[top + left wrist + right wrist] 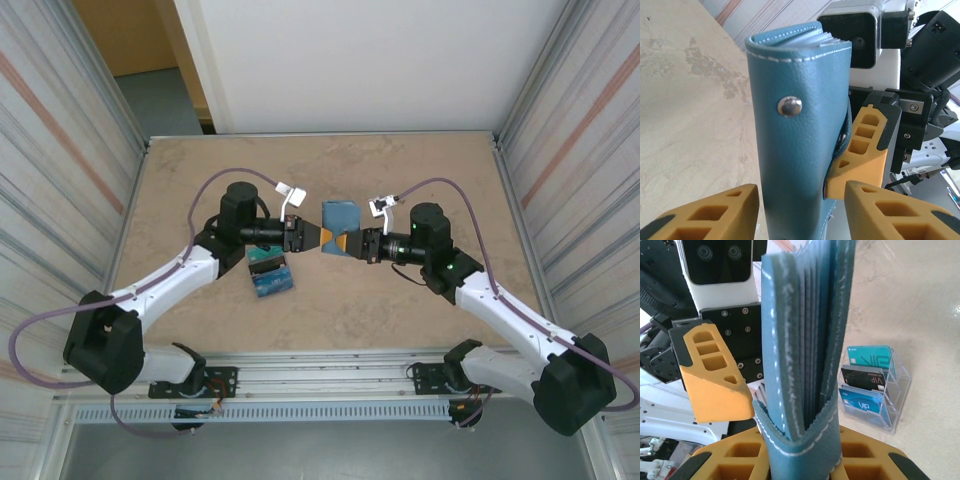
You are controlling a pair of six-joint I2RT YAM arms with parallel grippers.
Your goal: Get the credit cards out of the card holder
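Observation:
The steel-blue card holder is held off the table between the two arms, folded, with a metal snap on its outer face. My right gripper is shut on its lower edge, and the inner slot layers fan upward. My left gripper is open around the holder, with a gap on one side. The credit cards stand in a clear rack: teal, black and blue.
The clear acrylic rack sits on the beige table just below the left gripper. Metal-sided walls close in left and right. A white panel stands behind the table's far edge.

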